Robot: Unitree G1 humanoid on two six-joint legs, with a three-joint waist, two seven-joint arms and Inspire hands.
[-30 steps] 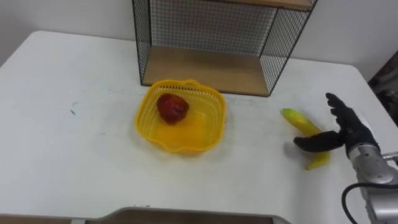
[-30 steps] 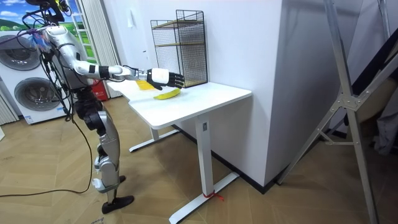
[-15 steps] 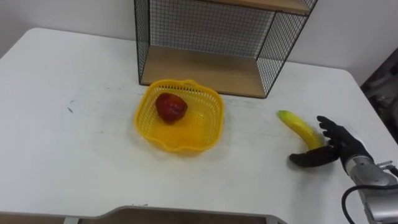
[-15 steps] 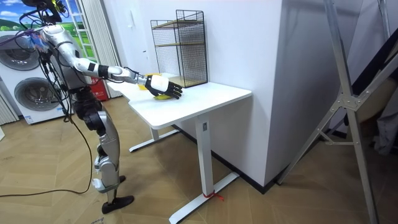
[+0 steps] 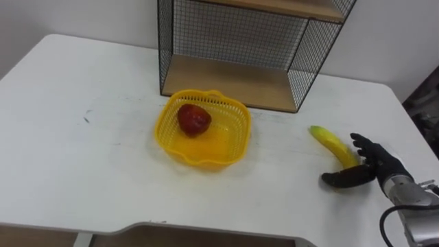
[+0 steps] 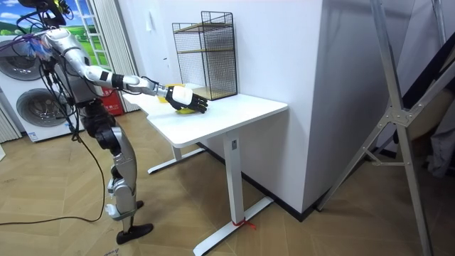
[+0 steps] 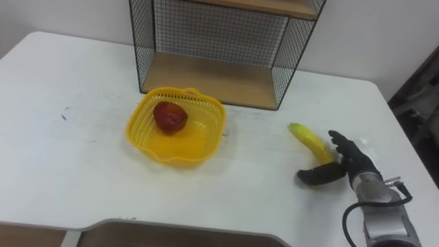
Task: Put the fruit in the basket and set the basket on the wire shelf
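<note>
A yellow plastic basket [image 5: 167, 127] sits mid-table with a red apple [image 5: 194, 119] inside. To its right a yellow banana [image 5: 331, 144] lies flat on the white table [image 5: 82, 165]. My right hand [image 5: 374, 168] rests over the banana's near end. Its thumb crosses in front and its open fingers lie on the far side, hiding that end. The black wire shelf [image 5: 233, 79] with a wooden board stands just behind the basket. In the room view I stand at the table's end with my right hand [image 6: 186, 99] stretched out over the table.
The table's right edge runs close to my right hand. A second wooden board [image 5: 288, 7] tops the shelf's lower bay. Bare tabletop stretches left of the basket. Washing machines [image 6: 32, 99] stand behind me in the room view.
My right hand has dropped from hovering open above the banana onto its near end, and its fingers have stayed open. The banana, basket and apple have stayed put; the head camera shifted slightly.
</note>
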